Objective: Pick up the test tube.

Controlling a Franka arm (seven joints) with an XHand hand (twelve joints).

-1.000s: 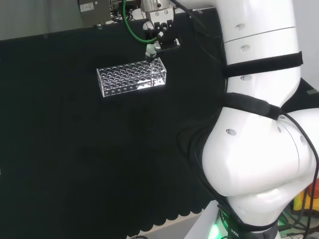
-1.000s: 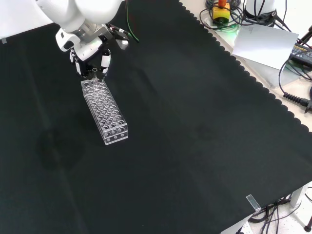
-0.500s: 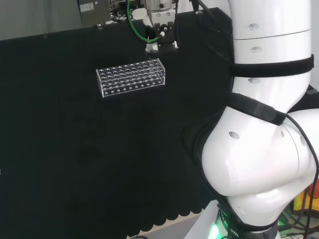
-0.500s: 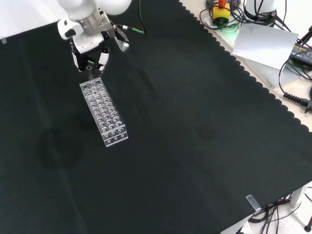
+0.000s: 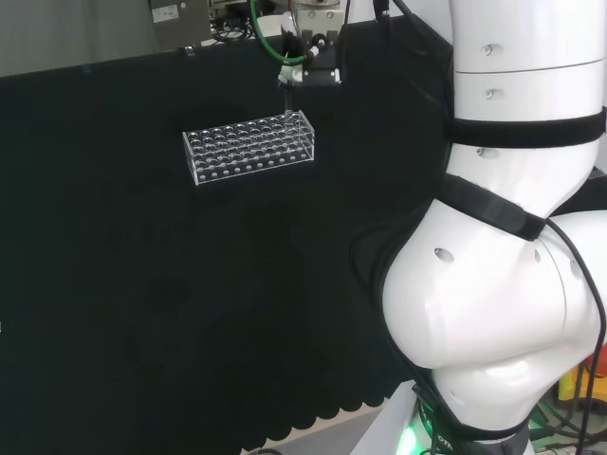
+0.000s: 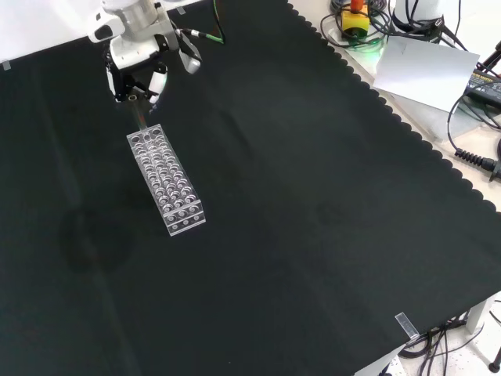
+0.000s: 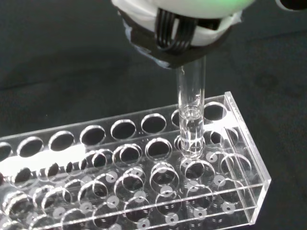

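A clear plastic test tube rack (image 5: 248,147) stands on the black cloth at the far middle of the head view. The hand (image 5: 308,62) hovers above the rack's right end, its fingers curled round the top of a clear test tube (image 5: 286,98). In the front view the hand (image 6: 137,66) is over the rack's (image 6: 166,182) upper end, and the tube (image 6: 142,117) hangs upright below it. Close up in the wrist view, the tube (image 7: 191,110) is mostly raised, with its rounded lower end still in a hole near the rack's (image 7: 144,191) end.
The arm's white links (image 5: 503,237) stand at the head view's right. Beyond the cloth's scalloped edge in the front view lie cables and a yellow button box (image 6: 356,17), a grey sheet (image 6: 423,66) and a small clear piece (image 6: 405,323).
The hand has risen from the rack's end with the tube in its fingers, drawing the tube up out of its hole. The rack has stayed put.
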